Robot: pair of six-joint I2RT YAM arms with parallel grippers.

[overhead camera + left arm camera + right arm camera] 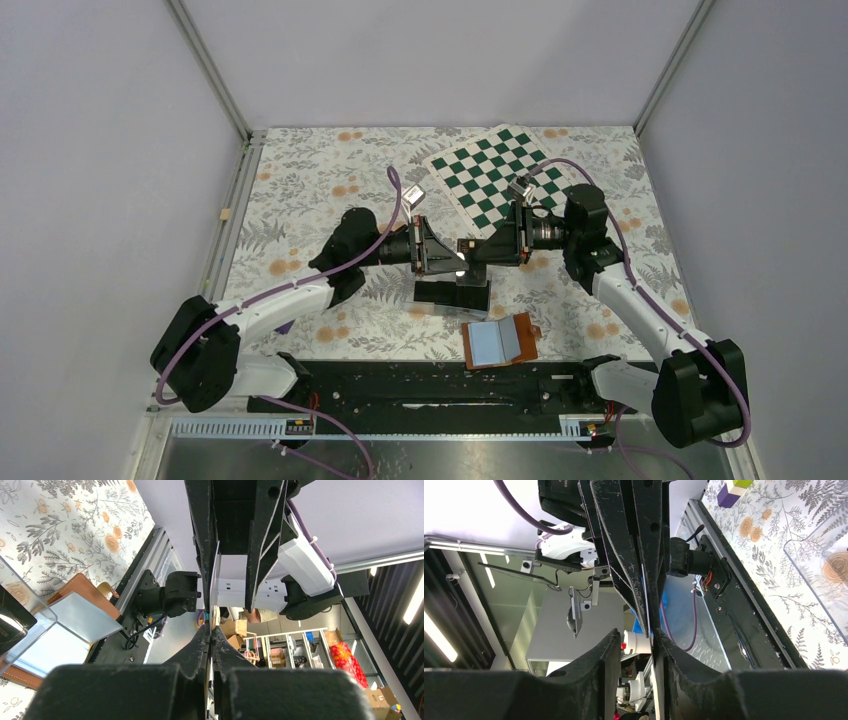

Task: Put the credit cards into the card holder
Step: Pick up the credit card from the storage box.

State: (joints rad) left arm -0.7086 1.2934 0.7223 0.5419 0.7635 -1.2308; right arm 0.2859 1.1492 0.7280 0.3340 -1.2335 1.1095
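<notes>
Floral cloth [300, 190] covers the table, and above its middle the two arms meet tip to tip, with one credit card [215, 585] passing between them edge-on. The left gripper [211, 632] is pinched tight on that card's near edge. The right gripper [638, 635] stands narrowly parted around the far edge, the card lying against one finger and a clear gap showing to the other. So the step in hand looks like a hand-over or regrasp in mid-air, not yet an insertion. Next, I judge, the right jaws must close squarely on the card before the left lets go, and the card must then be brought down to slide into a sleeve. The card holder [500, 341] lies open below the jaws and toward the arm bases, sleeves up. Directly beneath the jaws sits a clear box [455, 297] with the remaining credit cards [438, 293] dark inside it. Seen edge-on, the held card's face is hidden; from above much of it shows dark, and how many cards remain in the box cannot be told.
</notes>
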